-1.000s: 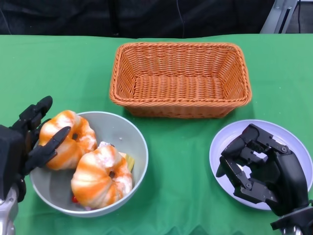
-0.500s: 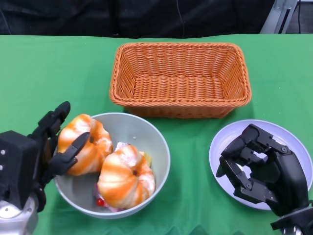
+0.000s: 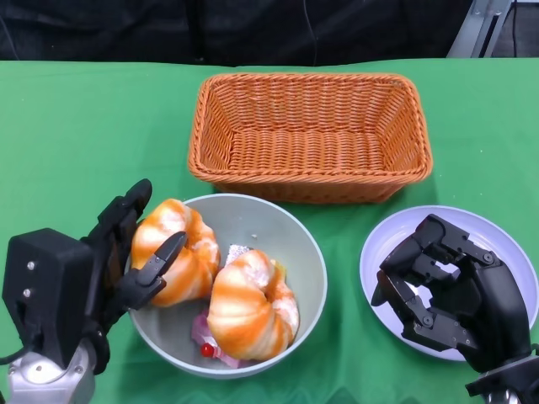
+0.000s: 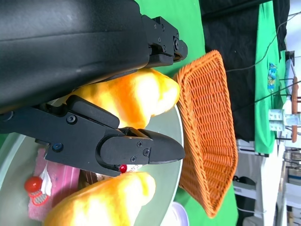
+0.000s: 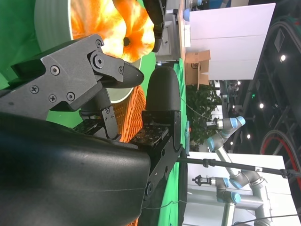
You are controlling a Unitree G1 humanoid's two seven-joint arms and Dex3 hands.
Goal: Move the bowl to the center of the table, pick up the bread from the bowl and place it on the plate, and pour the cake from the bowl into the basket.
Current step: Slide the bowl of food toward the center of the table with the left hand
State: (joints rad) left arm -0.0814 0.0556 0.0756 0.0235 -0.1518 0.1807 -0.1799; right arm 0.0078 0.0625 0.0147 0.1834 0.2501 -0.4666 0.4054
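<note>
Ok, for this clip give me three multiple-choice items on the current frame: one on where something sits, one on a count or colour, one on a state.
1. Where is the basket relative to the bowl?
A. On the far side of it
B. Inside it
C. Stacked on the plate

2. How many orange-striped breads lie in the bowl?
A. One
B. Two
C. Four

3. What is the state of the basket?
A. Full of bread
B. Tipped on its side
C. Upright and empty

Answers:
1. A: in the head view the basket stands beyond the bowl, toward the table's far edge.
2. B: one bread lies by the left hand, a second bread beside it.
3. C: bare wicker floor shows, nothing inside; the right hand rests over the plate.
</note>
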